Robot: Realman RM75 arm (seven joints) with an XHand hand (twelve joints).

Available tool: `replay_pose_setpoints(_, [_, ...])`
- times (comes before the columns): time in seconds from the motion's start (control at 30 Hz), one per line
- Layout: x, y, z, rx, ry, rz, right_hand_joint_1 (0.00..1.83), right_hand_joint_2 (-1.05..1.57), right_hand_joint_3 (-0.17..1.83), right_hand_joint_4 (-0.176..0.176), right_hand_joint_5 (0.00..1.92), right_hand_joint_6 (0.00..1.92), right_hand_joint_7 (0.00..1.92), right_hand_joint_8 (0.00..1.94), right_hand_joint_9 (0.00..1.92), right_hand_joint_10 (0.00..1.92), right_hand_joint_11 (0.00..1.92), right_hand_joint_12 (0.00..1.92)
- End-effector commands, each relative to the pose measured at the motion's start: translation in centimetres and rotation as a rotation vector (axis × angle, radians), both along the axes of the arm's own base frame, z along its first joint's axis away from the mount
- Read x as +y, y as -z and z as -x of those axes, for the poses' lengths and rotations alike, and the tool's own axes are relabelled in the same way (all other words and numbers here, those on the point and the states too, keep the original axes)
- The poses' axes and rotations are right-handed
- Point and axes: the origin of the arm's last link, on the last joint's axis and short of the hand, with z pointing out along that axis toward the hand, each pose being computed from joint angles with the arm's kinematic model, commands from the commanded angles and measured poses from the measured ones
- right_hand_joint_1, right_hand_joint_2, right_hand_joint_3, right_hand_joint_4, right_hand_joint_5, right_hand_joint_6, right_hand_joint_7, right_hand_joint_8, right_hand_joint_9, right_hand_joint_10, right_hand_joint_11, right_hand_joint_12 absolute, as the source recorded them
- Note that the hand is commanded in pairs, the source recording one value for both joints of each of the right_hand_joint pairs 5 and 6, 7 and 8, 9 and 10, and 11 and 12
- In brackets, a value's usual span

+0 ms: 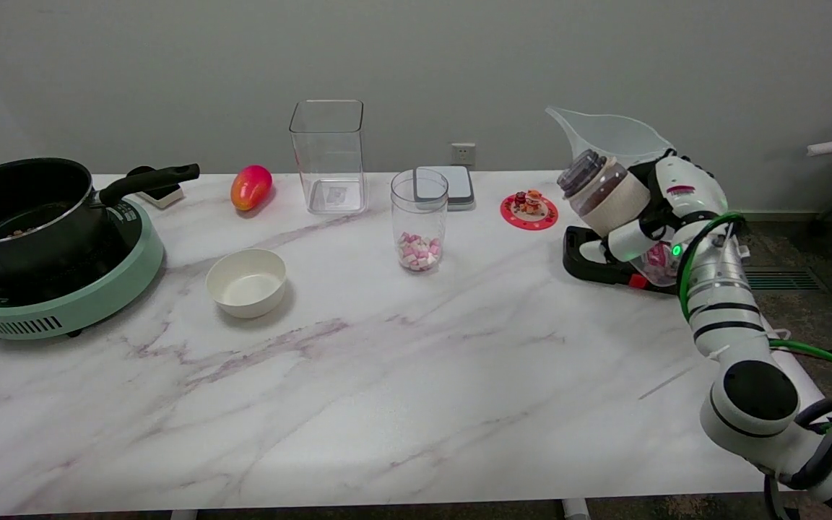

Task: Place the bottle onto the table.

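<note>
Marble table (358, 404) is carrying one black pot (22, 209) on one green induction cooker (62, 300) at the far left, one white bowl (246, 283), one mango (250, 187), one empty square clear container (328, 155), one round clear jar (419, 220) holding pink and white pieces, one grey lid (452, 186) behind it, one red coaster (529, 211) with small figurines, and one black base (596, 263) at the right under a clear funnel (607, 133). Reaching in from the near right, the right arm is bending upward, and the right hand (647, 217) is grasping one brown bottle (599, 191) around its lower body. The bottle is being held in the air, tilted with its cap leaning left, above the base.
</note>
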Motion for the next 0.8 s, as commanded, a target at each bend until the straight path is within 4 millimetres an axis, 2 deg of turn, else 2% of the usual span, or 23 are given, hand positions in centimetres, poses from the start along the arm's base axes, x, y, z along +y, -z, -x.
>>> replay_pose_setpoints(0.03, [-4.8, 2.7, -5.3, -0.233, -0.158, -0.255, 1.34, 1.22, 0.59, 0.000, 1.79, 1.79, 1.68, 1.68, 1.51, 1.51, 1.27, 1.27])
replay_pose_setpoints(0.13, [-5.7, 2.3, -5.8, -0.341, -0.165, -0.334, 1.34, 1.21, 0.59, 0.000, 1.79, 1.79, 1.68, 1.68, 1.52, 1.52, 1.27, 1.27])
replay_pose_setpoints(0.27, [-6.6, 0.4, -7.2, -0.443, -0.208, -0.458, 1.34, 1.21, 0.60, 0.000, 1.79, 1.79, 1.68, 1.68, 1.52, 1.52, 1.26, 1.26])
replay_pose_setpoints(0.4, [-6.0, -1.8, -8.0, -0.549, -0.271, -0.560, 1.34, 1.22, 0.57, 0.000, 1.79, 1.79, 1.69, 1.69, 1.53, 1.53, 1.27, 1.27])
replay_pose_setpoints(0.5, [-5.1, -2.8, -6.9, -0.650, -0.294, -0.620, 1.29, 1.34, 0.46, 0.000, 1.82, 1.82, 1.71, 1.71, 1.57, 1.57, 1.30, 1.30])
replay_pose_setpoints(0.6, [-4.6, -3.0, -5.5, -0.769, -0.337, -0.658, 1.17, 1.57, 0.30, 0.000, 1.90, 1.90, 1.77, 1.77, 1.63, 1.63, 1.35, 1.35])
replay_pose_setpoints(0.8, [-3.5, -3.1, -0.5, -0.983, -0.509, -0.699, 1.17, 1.57, 0.26, 0.000, 1.92, 1.92, 1.79, 1.79, 1.66, 1.66, 1.38, 1.38])
